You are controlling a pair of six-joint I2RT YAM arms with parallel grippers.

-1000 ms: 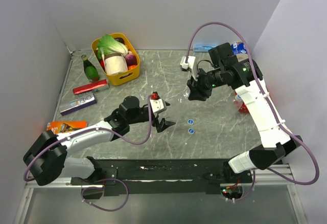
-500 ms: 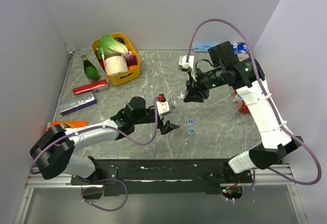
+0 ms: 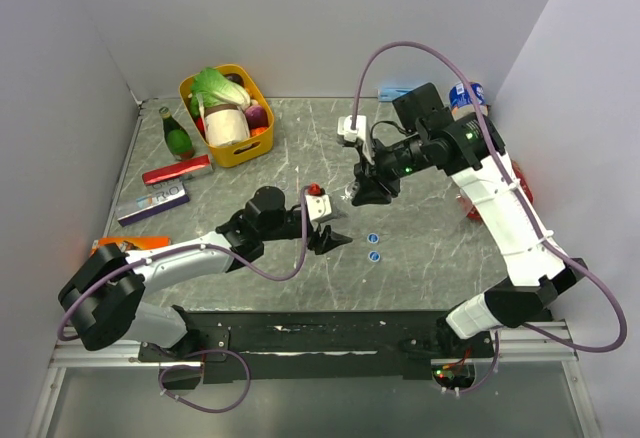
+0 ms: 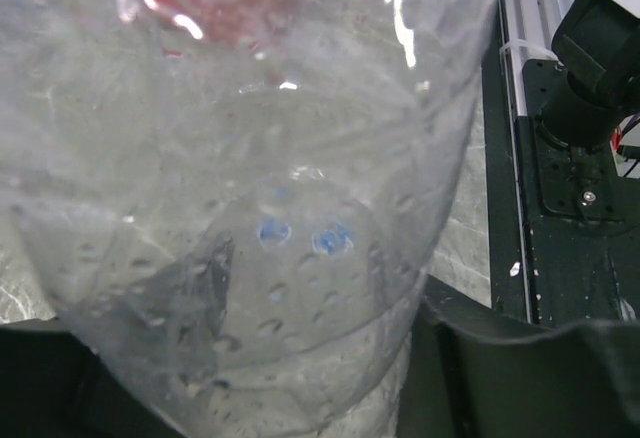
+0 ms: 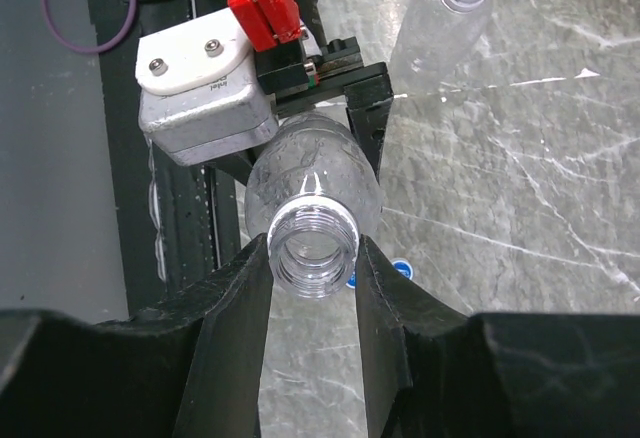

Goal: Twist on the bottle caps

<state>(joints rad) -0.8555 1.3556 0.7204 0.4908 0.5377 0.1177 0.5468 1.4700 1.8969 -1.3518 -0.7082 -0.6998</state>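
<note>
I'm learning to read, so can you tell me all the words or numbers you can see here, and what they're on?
Nothing here can be read.
On the purple box: print too blurred.
On the red packet: print too small.
On the orange packet: print too small.
On the blue bottle caps: whitish mark, unreadable.

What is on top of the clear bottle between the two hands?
Nothing: the bottle has an open threaded mouth, no cap. The right hand grips its neck from both sides. Two blue caps lie on the table below, side by side.
</note>
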